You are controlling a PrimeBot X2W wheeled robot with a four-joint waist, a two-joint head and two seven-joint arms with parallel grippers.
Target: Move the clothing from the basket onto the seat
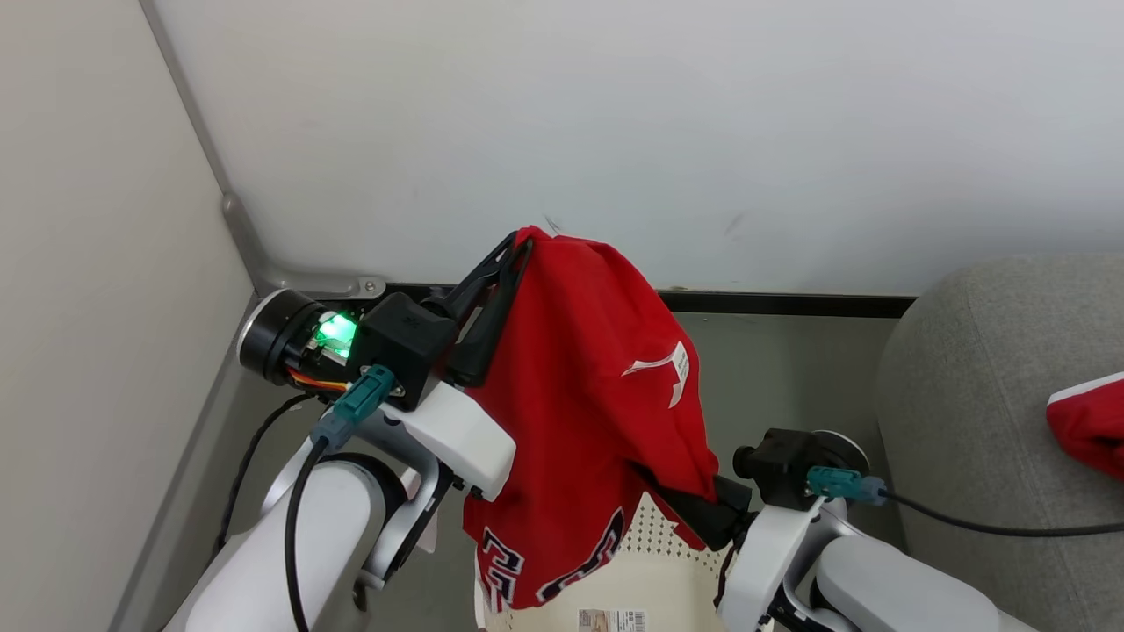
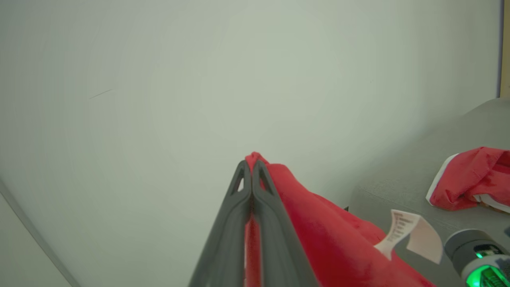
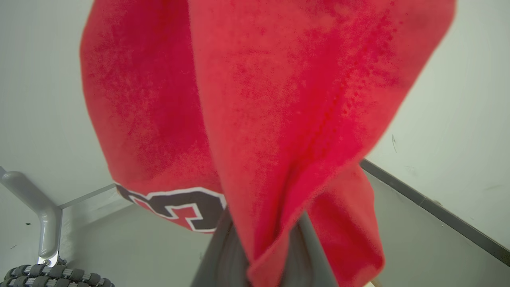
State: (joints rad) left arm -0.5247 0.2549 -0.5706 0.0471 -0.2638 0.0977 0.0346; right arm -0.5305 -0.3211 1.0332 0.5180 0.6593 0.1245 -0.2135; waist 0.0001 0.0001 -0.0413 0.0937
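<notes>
The jersey (image 1: 597, 369), bright red with dark white-outlined lettering along its lower edge, hung in the air above the basket (image 1: 654, 540), lifted clear of it as far as the head view showed. Its top corner was pinched between the closed fingers of the left gripper (image 1: 516, 246), raised high against the pale wall (image 1: 615, 114), and the cloth draped down from there in one long fold. Lower down, the right gripper (image 1: 689, 513) had its jaws clamped together on a fold near the jersey's right edge; in the right wrist view the red fabric ran down between the two dark fingers and hid their tips. A white care tag (image 2: 400, 231) stuck out from the cloth.

Below the hem, only the basket's perforated wall and the label sticker (image 1: 612, 621) on its bottom could be seen, with no other cloth visible on that part.

The other red garment (image 1: 1089, 426), with white edge trim, already lay bunched on the seat (image 1: 966, 395), well to the robot's right.

So, as a judgement, the task stood past its halfway mark: one piece delivered, the second held by both grippers but not yet carried across. What remained was to swing the jersey rightward over the grey upholstery and release it there
</notes>
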